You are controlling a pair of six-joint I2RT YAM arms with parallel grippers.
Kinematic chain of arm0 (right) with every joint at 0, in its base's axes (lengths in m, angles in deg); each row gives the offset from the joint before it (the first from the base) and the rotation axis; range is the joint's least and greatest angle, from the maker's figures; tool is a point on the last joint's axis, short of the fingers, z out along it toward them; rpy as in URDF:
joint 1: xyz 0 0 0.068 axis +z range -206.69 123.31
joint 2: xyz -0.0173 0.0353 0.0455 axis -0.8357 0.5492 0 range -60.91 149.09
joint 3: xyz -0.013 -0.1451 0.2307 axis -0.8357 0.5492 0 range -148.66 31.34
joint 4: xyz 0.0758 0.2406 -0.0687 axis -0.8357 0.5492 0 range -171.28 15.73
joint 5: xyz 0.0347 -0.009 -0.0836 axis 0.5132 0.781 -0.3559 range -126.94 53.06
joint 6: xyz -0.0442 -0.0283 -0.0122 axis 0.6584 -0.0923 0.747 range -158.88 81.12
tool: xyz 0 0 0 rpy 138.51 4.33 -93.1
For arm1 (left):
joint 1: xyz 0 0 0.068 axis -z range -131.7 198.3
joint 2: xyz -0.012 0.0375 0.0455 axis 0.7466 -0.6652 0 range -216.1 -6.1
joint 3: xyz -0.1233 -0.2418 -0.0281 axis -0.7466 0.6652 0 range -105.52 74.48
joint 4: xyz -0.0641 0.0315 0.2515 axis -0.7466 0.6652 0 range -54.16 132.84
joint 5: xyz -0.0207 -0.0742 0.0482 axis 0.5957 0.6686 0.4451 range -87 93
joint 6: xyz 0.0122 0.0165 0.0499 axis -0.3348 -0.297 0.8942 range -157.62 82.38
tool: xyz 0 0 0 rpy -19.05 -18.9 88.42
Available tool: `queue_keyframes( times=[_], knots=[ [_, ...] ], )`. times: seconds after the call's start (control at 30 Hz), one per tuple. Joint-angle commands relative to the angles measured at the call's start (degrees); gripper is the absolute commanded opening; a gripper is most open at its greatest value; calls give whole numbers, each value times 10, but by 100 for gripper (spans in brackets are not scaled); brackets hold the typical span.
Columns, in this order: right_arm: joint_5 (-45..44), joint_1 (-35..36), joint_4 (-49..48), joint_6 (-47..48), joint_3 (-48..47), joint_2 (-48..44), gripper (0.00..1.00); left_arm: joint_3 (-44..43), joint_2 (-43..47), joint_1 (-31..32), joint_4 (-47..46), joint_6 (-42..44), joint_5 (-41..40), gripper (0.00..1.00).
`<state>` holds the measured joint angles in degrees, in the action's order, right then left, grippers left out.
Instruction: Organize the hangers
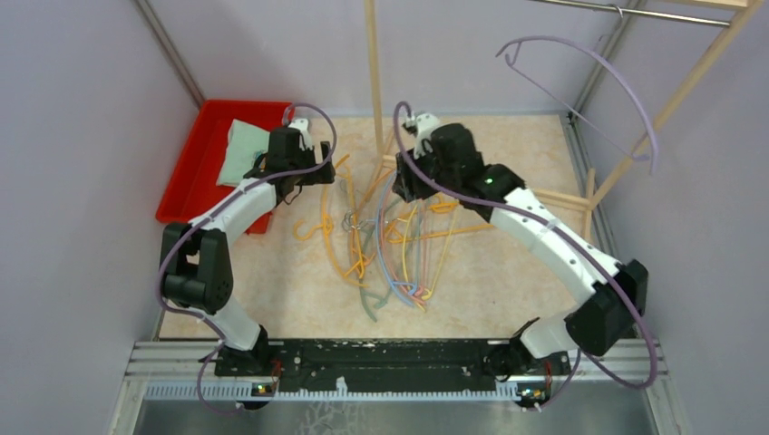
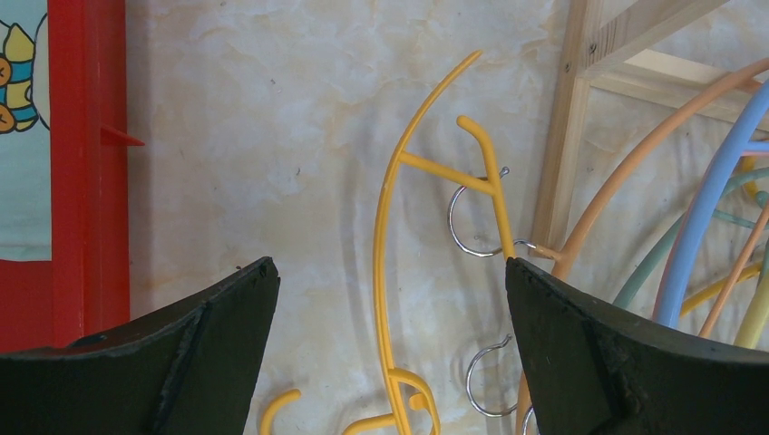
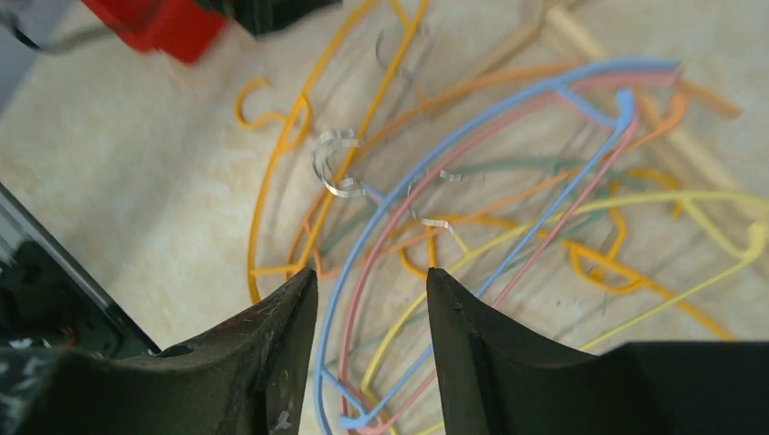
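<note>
1. Hangers (image 1: 390,237) lie tangled in one heap at the middle of the table (image 1: 272,299); a lavender hanger (image 1: 626,86) hangs from the rail above the far right corner
2. Step in hand, by my reading: picking one hanger out of the heap
3. Right gripper (image 3: 371,274) stands about half apart, jaws high above the heap, pinching nothing
4. Left gripper (image 2: 390,265) gapes fully, empty, over a yellow hanger (image 2: 377,254)
5. Next move calls for nipping a single strand, then lifting slowly so the hooks unsnag
</note>
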<state>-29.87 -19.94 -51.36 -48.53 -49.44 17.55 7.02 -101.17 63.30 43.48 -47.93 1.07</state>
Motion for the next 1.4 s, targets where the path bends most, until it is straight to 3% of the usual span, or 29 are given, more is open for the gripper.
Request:
queue_keyframes(
  times=[0.0,0.2,0.47,0.77,1.37],
  knots=[
    [-14,38,-13,-1,47,39,47,10,0,-2,-20,-7,-9,100],
    [16,93,-41,-8,97,98,45,44,14,-7,-19,-4,-37,100],
    [-14,165,-66,-48,108,158,43,79,43,-25,-22,-16,-33,100],
    [-76,167,-62,-72,142,188,43,100,67,-26,-11,-15,-40,100],
    [-56,168,-77,-73,181,204,41,112,52,-26,-16,-31,-35,100]
  ],
)
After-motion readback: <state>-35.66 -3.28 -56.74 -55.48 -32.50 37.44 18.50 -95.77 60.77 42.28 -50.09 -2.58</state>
